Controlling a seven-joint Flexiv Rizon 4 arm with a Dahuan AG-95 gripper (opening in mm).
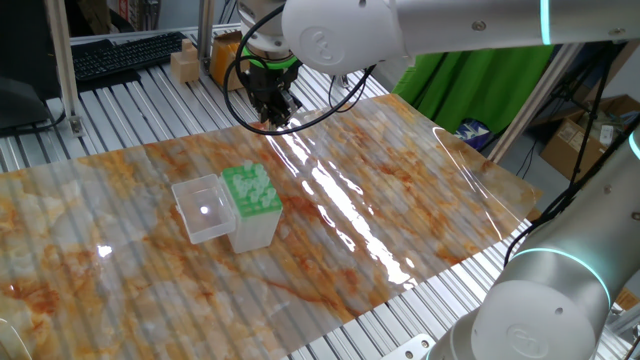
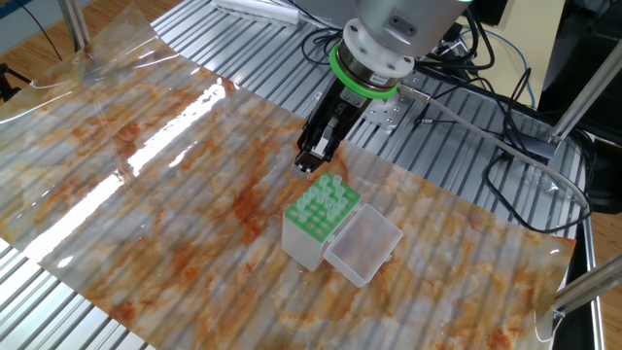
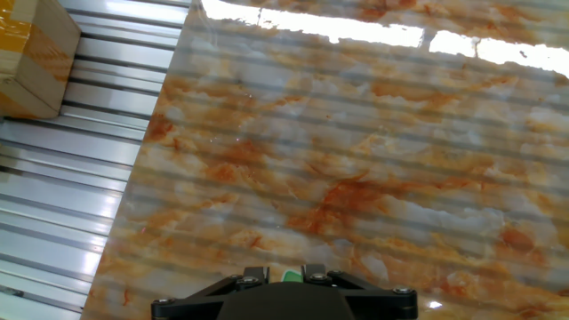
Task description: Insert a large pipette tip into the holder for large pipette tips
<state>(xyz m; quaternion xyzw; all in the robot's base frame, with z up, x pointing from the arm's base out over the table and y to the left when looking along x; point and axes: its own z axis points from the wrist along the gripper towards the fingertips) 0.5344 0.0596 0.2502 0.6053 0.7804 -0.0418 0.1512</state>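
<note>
The pipette tip itself was hard to make out in any picture. In one fixed view the gripper (image 1: 276,115) hung above the marbled sheet (image 1: 400,200), behind the holder (image 1: 250,205), and well apart from it. The holder stood on the sheet with its clear lid (image 1: 203,208) folded open to the side and some pale tips already standing in the green plate (image 1: 249,190). The fingers looked almost together, but whether a tip was between them I could not tell here.

In the other fixed view the gripper (image 2: 313,163) pointed steeply down and was just above and behind the green plate (image 2: 324,209), near its back edge, not touching. No tip showed under the fingers.

In the hand view only the finger bases appeared at the bottom edge, nearly closed, with a small pale green piece (image 3: 290,276) between them. I judged this could be the top of a held tip, its long axis running along the fingers, downward. The holder was out of this view, so the gripper probably needed to move toward it before lowering.
</note>
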